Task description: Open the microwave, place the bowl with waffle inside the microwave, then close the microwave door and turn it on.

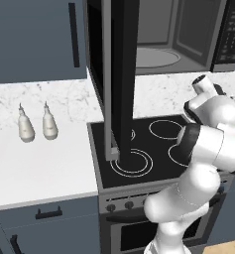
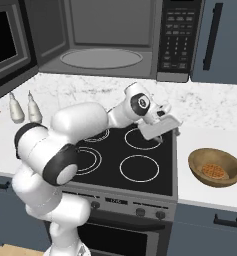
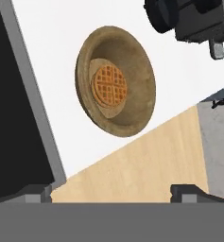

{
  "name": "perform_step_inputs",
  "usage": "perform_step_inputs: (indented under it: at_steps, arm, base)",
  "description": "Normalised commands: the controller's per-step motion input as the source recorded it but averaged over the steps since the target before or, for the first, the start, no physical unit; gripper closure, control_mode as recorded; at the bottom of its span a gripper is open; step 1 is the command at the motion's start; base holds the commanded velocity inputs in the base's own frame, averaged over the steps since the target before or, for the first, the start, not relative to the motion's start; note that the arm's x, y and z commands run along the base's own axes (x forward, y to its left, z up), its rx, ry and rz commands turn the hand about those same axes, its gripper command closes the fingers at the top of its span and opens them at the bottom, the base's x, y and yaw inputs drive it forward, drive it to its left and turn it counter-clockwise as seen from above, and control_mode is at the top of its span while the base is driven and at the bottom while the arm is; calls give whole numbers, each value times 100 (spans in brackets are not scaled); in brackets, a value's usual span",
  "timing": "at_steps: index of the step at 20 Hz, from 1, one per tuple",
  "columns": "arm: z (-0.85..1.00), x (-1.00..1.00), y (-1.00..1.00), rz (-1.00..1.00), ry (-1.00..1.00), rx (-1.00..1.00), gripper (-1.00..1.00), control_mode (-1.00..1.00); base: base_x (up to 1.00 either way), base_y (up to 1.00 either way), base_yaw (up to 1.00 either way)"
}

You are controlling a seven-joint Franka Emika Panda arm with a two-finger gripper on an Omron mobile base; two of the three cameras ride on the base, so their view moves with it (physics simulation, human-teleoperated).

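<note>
One microwave hangs above the cooking surface, its grey cavity exposed with one round turntable on the floor and one black keypad panel at its right. Its one microwave door is swung fully out, standing edge-on in the left base view and reaching down in front of the rings. Below sits one black stovetop with four white rings, and on the oven front under it a row of small knobs whose number is hard to count. Plain white counter runs on both sides. The one white arm bends over the right rear ring, and its gripper hangs over the stovetop's right edge with the jaws spread wide and nothing between them; in the hand view the two dark fingertips stand far apart at the bottom. One bowl, tan-brown and shallow, rests on the counter to the right of the stovetop, near the gripper but apart from it, and holds one round waffle in its middle. On the counter left of the stove stand two small white bottles, side by side and upright.
</note>
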Motion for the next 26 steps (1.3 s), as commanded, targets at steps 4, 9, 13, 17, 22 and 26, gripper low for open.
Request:
perform_step_inputs:
  at_steps: [4,9,13,17,22,26]
  arm:
    - [-36,15,-34,0,9,15,-100,-100]
    - [-44,13,-45,1,5,12,-100,-100]
    - [-50,32,-22,0,4,1,-100,-100]
    - [-61,42,-16,5,6,0,-100,-100]
    - [-50,29,-48,7,1,1,-100,-100]
    - [-46,23,-45,9,2,0,-100,-100]
  base:
    - [0,0,0]
    - [0,0,0]
    - [0,0,0]
    - [0,0,0]
    - [0,0,0]
    - [0,0,0]
